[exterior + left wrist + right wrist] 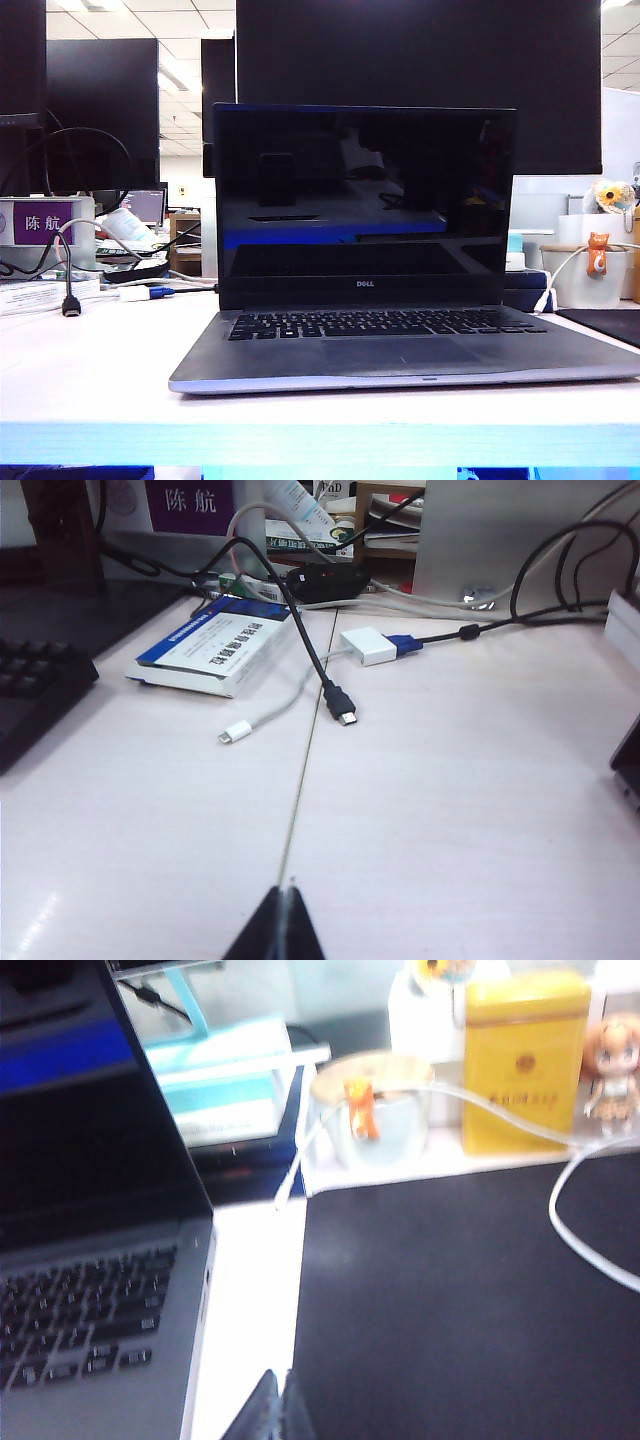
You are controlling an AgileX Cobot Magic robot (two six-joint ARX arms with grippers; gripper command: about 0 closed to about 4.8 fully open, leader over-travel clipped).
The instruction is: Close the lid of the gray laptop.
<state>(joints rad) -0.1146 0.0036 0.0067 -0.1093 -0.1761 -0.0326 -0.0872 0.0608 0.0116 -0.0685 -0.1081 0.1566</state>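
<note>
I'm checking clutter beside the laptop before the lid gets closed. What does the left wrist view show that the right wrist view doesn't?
Only the left wrist view: a blue-and-white box, a black cable plug, a white adapter and the left gripper, apparently shut.

Only the right wrist view: a black mat, a yellow tin and the right gripper, apparently shut.

Both: the white table and the open gray laptop, just a bit of it in the left view.

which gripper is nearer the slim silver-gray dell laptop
Right. The right gripper hovers just beside the laptop, at its keyboard edge. The left gripper is over bare white table; only a bit of the laptop shows in its view.
</note>
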